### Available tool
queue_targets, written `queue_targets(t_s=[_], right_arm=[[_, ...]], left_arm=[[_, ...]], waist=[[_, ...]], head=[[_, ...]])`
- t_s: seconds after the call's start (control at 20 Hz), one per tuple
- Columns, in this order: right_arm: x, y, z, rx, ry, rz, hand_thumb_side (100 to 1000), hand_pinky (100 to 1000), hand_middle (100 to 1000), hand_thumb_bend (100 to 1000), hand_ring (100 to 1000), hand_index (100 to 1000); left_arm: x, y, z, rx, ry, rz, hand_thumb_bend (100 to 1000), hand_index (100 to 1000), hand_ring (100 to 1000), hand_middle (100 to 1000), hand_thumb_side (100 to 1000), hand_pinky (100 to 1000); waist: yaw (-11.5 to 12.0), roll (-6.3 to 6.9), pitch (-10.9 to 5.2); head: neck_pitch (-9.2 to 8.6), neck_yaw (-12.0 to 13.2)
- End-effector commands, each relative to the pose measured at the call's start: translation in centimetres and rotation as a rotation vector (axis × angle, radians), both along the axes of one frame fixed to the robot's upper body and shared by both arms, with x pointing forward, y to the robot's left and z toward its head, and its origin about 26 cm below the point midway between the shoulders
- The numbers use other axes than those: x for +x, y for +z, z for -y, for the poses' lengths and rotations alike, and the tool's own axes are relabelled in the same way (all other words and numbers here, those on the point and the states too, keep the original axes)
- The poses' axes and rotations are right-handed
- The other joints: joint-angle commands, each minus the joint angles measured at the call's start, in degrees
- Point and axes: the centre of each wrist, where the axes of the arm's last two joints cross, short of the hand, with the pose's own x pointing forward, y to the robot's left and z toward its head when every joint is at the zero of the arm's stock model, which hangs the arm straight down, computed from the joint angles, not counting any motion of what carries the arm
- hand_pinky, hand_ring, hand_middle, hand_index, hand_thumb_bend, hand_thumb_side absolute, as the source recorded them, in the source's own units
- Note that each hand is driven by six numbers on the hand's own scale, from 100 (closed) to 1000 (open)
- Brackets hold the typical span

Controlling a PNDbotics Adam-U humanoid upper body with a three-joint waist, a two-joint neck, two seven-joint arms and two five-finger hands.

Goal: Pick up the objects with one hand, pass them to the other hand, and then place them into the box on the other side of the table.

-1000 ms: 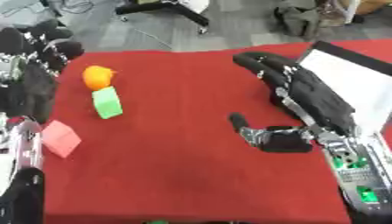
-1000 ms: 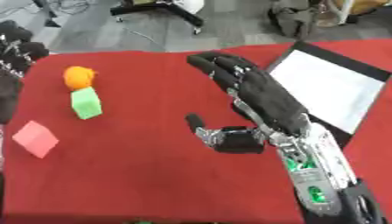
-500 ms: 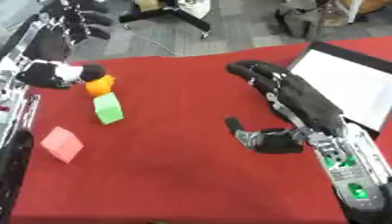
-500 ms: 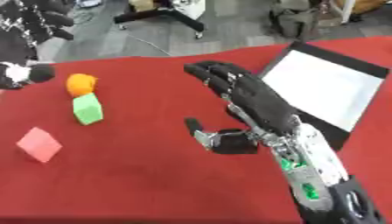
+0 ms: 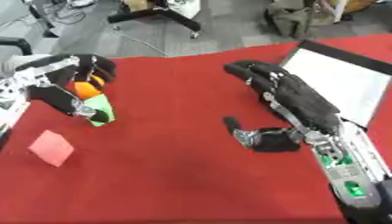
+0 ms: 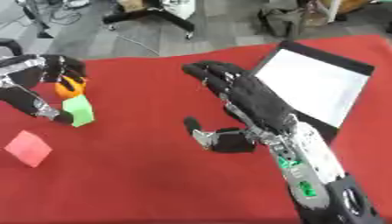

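My left hand (image 5: 61,81) reaches over the orange ball (image 5: 85,89) at the table's left, fingers curved over its top and thumb low beside the green block (image 5: 100,109); whether it grips the ball I cannot tell. The green block stands just in front of the ball. A pink block (image 5: 52,148) lies nearer, at the left edge. My right hand (image 5: 295,100) hovers open over the middle-right of the red table, fingers stretched forward and thumb out to the left. The box (image 5: 348,85), black-rimmed with a white floor, sits at the right.
The red cloth (image 5: 168,175) covers the table. Beyond its far edge lie grey floor, chair legs and cables.
My left hand has come down from the upper left and stayed open over the orange ball. The right hand has stayed open in about the same place. The camera has shifted a little.
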Motion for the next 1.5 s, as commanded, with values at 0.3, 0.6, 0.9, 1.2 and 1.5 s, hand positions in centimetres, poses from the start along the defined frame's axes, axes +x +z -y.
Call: queue_targets(t_s=[0.3, 0.6, 0.9, 1.2, 1.5], right_arm=[[-0.2, 1.3, -1.2, 0.020, 0.057, 0.029, 497, 872, 874, 167, 910, 1000], [-0.3, 1.5, -1.4, 0.029, 0.067, 0.026, 502, 872, 873, 158, 910, 1000], [-0.3, 1.5, -1.3, 0.029, 0.062, 0.020, 505, 872, 873, 148, 910, 1000], [-0.3, 1.4, -1.3, 0.026, 0.059, 0.017, 507, 872, 873, 146, 911, 1000], [-0.3, 1.3, -1.3, 0.025, 0.061, 0.011, 508, 872, 874, 144, 910, 1000]], left_arm=[[-2.6, 2.8, -12.0, 0.377, 0.196, -0.016, 761, 855, 760, 739, 133, 719], [-3.8, 3.9, -15.3, 0.850, 0.013, 0.113, 708, 855, 760, 742, 118, 715], [-2.9, -0.8, -16.4, 1.093, -0.160, 0.241, 743, 870, 765, 757, 156, 716], [-2.5, -2.6, -16.0, 1.030, -0.175, 0.343, 721, 877, 763, 759, 169, 725], [-1.7, -1.4, -15.4, 0.949, -0.127, 0.404, 718, 883, 751, 756, 208, 743]], waist=[[-1.9, -1.02, -0.10], [-2.4, -1.66, -0.03], [-2.3, -1.80, -0.06], [-2.2, -1.87, -0.07], [-2.0, -1.89, -0.25]], head=[[-0.16, 2.8], [-0.16, 3.4], [-0.16, 3.2], [-0.16, 2.8], [-0.16, 2.6]])
